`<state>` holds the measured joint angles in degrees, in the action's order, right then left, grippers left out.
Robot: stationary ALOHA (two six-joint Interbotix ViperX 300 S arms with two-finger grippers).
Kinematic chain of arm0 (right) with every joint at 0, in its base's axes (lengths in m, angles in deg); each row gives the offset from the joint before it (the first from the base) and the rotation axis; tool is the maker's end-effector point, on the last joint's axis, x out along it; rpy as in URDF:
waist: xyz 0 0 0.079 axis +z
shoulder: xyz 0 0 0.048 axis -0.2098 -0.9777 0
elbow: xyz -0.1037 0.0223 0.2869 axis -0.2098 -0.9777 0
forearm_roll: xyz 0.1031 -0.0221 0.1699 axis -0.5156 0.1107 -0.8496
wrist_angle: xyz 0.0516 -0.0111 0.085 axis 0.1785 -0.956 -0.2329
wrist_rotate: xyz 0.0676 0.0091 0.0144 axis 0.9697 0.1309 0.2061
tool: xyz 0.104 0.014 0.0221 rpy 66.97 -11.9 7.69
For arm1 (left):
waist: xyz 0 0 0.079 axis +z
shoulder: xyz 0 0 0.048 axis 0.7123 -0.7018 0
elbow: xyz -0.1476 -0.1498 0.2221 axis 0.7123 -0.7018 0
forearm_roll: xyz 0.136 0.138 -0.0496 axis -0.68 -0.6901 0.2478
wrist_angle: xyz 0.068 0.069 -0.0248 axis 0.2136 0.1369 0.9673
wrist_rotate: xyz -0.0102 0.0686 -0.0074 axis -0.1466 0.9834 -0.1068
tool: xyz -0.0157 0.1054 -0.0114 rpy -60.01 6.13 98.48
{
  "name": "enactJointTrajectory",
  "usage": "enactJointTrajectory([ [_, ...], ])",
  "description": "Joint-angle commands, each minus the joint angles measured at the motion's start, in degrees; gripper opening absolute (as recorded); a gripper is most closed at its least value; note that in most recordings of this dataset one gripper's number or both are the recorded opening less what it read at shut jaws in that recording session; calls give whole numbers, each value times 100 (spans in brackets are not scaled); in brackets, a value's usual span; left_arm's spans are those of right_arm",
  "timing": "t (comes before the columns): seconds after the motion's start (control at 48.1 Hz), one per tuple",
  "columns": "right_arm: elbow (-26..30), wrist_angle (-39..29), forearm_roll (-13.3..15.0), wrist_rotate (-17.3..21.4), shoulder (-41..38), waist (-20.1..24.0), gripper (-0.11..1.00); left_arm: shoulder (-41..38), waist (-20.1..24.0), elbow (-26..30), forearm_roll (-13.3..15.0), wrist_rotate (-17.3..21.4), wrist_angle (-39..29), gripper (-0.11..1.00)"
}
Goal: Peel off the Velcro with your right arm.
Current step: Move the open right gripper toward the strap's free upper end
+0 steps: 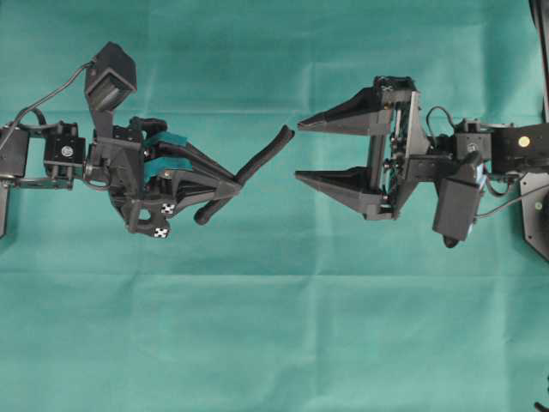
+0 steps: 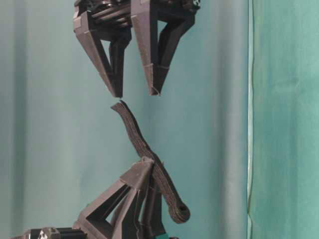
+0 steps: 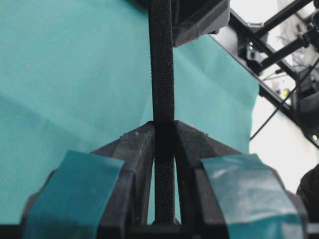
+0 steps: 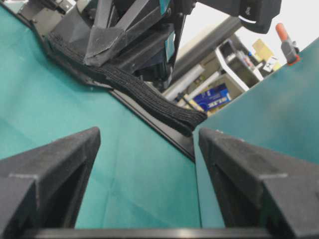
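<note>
The Velcro (image 1: 266, 150) is a slim black strip held above the teal cloth. My left gripper (image 1: 236, 182), the one with teal patches, is shut on its middle, seen close up in the left wrist view (image 3: 163, 124) with the strip (image 3: 162, 64) running out between the tips. The knob end (image 2: 180, 211) hangs behind those fingers. My right gripper (image 1: 298, 151), all black, is open and empty. Its fingertips (image 2: 117, 93) stand just short of the strip's free end (image 2: 119, 107), apart from it. In the right wrist view the free end (image 4: 192, 122) lies near one fingertip of the open gripper (image 4: 148, 132).
A teal cloth (image 1: 274, 326) covers the table under both arms. Black equipment (image 1: 536, 215) stands at the right edge. Beyond the cloth's far edge the right wrist view shows clutter and a clamp (image 4: 286, 40).
</note>
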<state>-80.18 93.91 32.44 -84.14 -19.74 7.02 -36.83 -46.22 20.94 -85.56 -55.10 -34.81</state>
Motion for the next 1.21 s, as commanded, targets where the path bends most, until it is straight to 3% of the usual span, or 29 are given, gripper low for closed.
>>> enactJointTrajectory([
  [0.0,149,62,0,0,18,-18,49,97,9,62,18,9,62,10],
  [0.623,185,62,9,-9,-35,-18,48,97,9,62,18,9,62,10],
  [1.185,193,62,9,-18,-97,-18,31,97,18,62,18,9,79,10],
])
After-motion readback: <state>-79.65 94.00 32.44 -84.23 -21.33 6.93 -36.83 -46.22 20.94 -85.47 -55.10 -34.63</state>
